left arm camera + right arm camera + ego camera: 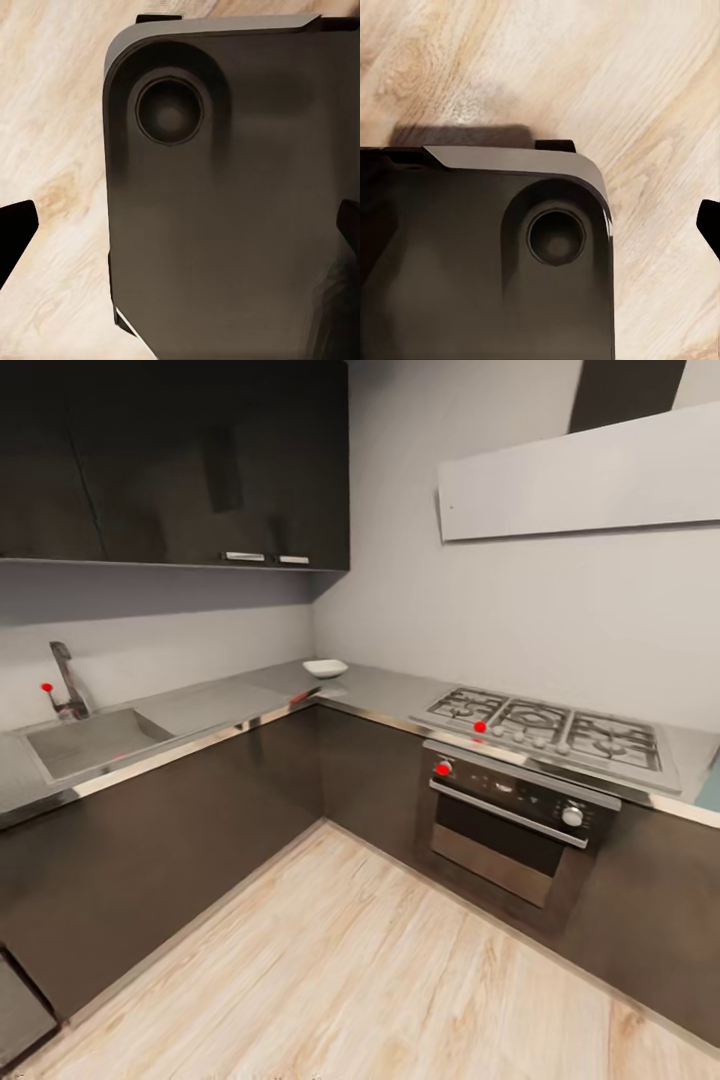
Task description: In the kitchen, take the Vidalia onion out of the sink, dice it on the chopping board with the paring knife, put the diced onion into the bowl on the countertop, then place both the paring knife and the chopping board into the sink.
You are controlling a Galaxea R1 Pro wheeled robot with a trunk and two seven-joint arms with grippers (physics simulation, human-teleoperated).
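Observation:
The steel-grey sink (85, 745) sits in the grey countertop (230, 700) at the left, its angular tap (66, 680) with a red dot behind it. A shallow white bowl (325, 668) rests on the countertop in the corner. The onion, chopping board and paring knife are out of view. My left gripper (180, 240) hangs open over my own dark base, one black fingertip (15, 225) at each side of that view. My right gripper (540, 232) also points down at the base and floor, with one fingertip (711, 225) visible far out at the edge.
A gas hob (545, 725) and an oven (510, 825) stand along the right run of the counter. Dark cabinets run under both worktops, and wall cabinets (170, 460) hang above the sink. Pale wood floor (350, 960) lies between me and the counters.

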